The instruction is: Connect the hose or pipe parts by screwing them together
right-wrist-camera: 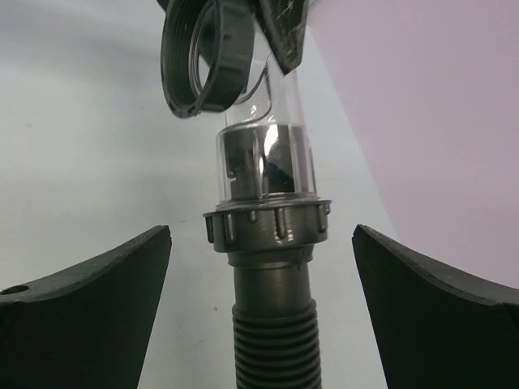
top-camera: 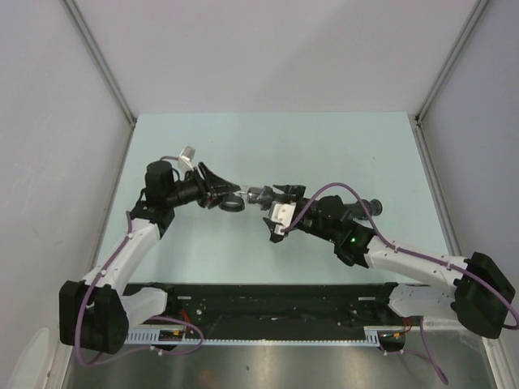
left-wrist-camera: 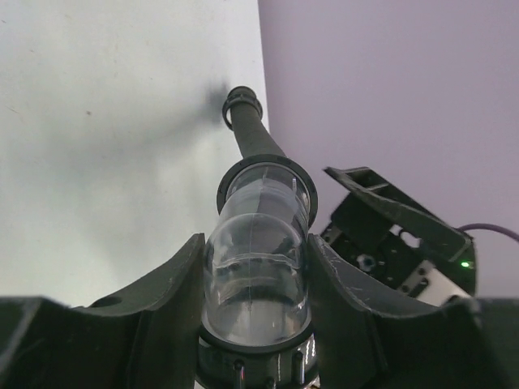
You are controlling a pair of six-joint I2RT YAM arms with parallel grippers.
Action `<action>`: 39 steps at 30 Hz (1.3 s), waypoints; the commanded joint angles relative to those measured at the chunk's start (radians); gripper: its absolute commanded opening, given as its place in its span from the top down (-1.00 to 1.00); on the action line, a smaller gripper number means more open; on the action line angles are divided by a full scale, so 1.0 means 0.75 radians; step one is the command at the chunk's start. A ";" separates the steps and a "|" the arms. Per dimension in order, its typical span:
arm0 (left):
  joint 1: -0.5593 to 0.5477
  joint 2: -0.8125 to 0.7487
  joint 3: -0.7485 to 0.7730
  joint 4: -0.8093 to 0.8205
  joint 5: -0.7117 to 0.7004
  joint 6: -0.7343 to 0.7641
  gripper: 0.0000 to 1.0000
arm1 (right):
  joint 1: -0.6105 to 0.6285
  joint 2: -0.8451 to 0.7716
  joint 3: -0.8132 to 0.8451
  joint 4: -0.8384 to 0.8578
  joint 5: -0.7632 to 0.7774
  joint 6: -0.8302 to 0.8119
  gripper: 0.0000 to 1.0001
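Seen from above, the left hand [top-camera: 212, 189] and right hand [top-camera: 274, 207] meet over the tabletop [top-camera: 268, 146], with the hose parts between them. On the left wrist view, the left hand pinches the clear tube [left-wrist-camera: 258, 267], which looks rigid, slick and probably light. On the right wrist view, the right hand is spread wide and touches nothing. Between its fingers sits the grey collar [right-wrist-camera: 268, 227], with the ribbed hose [right-wrist-camera: 276, 340] below. The ridged collar looks the surest hold, since the hose would flex.
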 commanded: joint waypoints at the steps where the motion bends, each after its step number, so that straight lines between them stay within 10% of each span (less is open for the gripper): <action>1: 0.010 -0.066 0.009 0.070 0.117 -0.194 0.99 | 0.023 0.041 0.013 0.062 0.099 -0.134 -1.00; 18: 0.010 -0.083 -0.005 0.074 0.177 -0.268 0.99 | 0.076 0.129 0.048 0.172 0.116 -0.187 -0.60; 23: 0.006 -0.064 0.011 0.082 0.183 -0.197 0.99 | 0.082 0.135 0.089 0.138 0.099 -0.157 0.23; 30: -0.064 -0.076 0.075 0.225 0.183 0.404 0.99 | -0.200 0.202 0.338 -0.186 -0.649 0.427 0.74; 39: -0.266 -0.203 -0.074 0.389 0.197 1.163 0.99 | -0.544 0.425 0.383 0.147 -1.346 1.209 0.80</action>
